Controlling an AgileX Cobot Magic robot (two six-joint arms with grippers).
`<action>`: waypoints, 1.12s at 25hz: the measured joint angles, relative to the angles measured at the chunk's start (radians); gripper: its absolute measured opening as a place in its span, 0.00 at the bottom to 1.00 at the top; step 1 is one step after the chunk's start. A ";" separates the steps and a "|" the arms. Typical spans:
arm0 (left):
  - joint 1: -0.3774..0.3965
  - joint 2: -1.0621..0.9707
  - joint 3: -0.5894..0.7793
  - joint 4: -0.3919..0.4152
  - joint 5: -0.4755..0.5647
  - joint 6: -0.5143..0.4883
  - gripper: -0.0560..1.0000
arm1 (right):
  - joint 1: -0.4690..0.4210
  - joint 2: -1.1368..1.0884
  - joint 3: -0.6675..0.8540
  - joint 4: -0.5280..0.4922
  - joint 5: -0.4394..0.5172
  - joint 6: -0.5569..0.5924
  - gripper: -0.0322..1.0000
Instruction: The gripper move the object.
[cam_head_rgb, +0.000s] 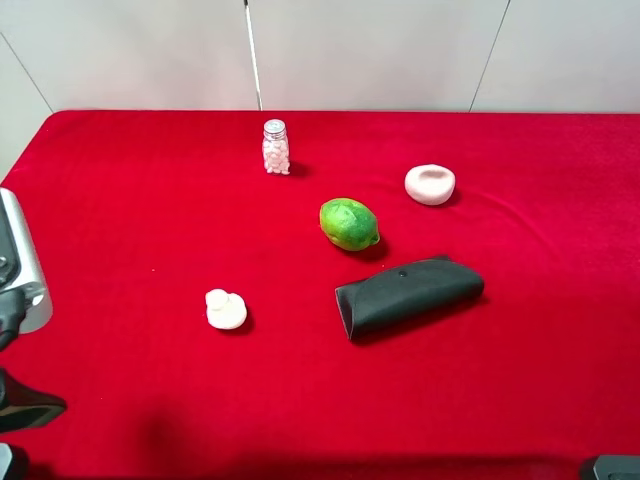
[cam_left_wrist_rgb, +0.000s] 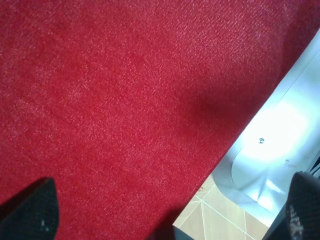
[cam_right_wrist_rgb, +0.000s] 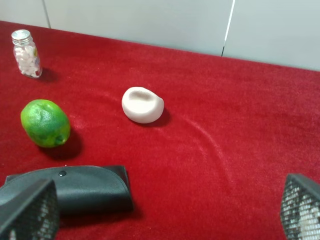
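The green lime (cam_head_rgb: 349, 223) lies on the red cloth a little right of the table's middle, with nothing holding it. It also shows in the right wrist view (cam_right_wrist_rgb: 45, 122), far ahead of my right gripper (cam_right_wrist_rgb: 165, 212), which is open and empty. In the high view only a dark bit of the right arm (cam_head_rgb: 610, 467) shows at the bottom right corner. My left gripper (cam_left_wrist_rgb: 170, 207) is open and empty over bare cloth at the table's left edge, far from the lime. The left arm (cam_head_rgb: 18, 290) with its silver-grey plate sits at the left edge.
A dark rolled pouch (cam_head_rgb: 408, 295) lies just in front of the lime. A small white knob piece (cam_head_rgb: 226, 309) lies front left, a white dish-like piece (cam_head_rgb: 430, 184) back right, and a pill bottle (cam_head_rgb: 275, 147) at the back. White wall panels stand behind the table.
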 joint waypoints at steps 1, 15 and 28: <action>0.000 0.000 0.000 0.000 0.000 0.000 0.89 | 0.000 0.000 0.000 0.000 0.000 0.000 0.70; 0.000 0.000 0.000 -0.060 -0.008 0.000 0.89 | 0.000 0.000 0.000 0.000 0.000 0.000 0.70; 0.000 -0.001 0.023 0.034 0.045 -0.002 0.89 | 0.000 0.000 0.000 0.000 0.000 0.000 0.70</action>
